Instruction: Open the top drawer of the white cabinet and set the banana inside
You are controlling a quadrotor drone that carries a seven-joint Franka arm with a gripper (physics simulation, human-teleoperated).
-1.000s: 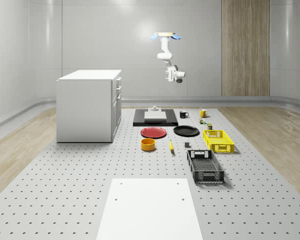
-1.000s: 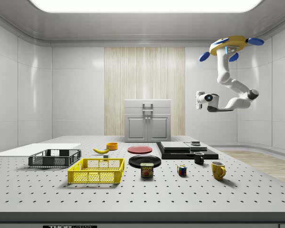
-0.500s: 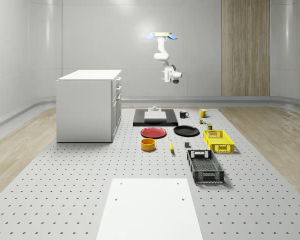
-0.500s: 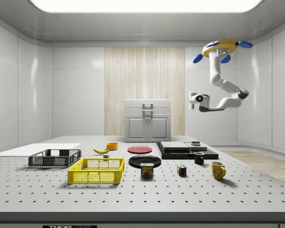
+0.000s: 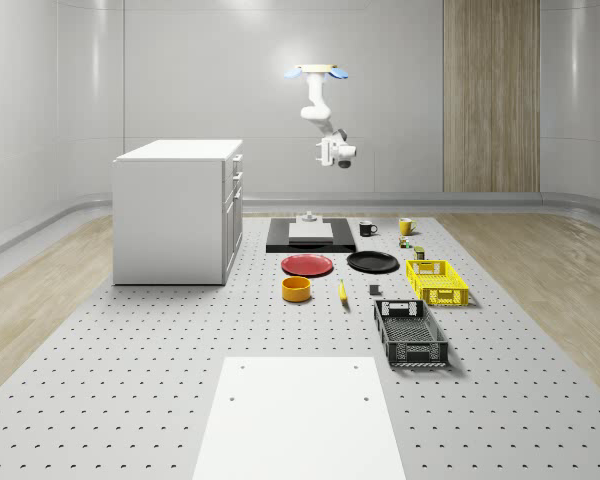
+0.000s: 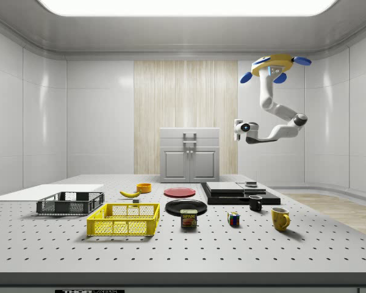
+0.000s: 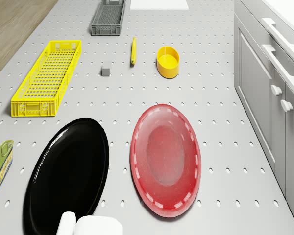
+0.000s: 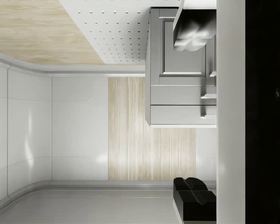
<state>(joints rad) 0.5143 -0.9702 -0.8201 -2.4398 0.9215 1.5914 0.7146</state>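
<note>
I judge nothing is done yet: the white cabinet's (image 5: pixel 175 212) top drawer (image 6: pixel 190 140) looks shut, and the banana (image 5: pixel 342 292) lies on the desk (image 5: pixel 160 340), at 4 o'clock from the cabinet. My drone (image 5: pixel 316 72) hovers high beyond the cabinet; whether the pincer (image 6: pixel 237 129) is clenched I cannot tell

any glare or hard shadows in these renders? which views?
Side view: a bright ceiling panel is blown out, and the walls carry soft sheen. Whole-scene view: only faint shadows under the crates. Drone view: a soft highlight on the red plate. Wrist view: one side is a black band, with pale reflections on the wall.
</note>
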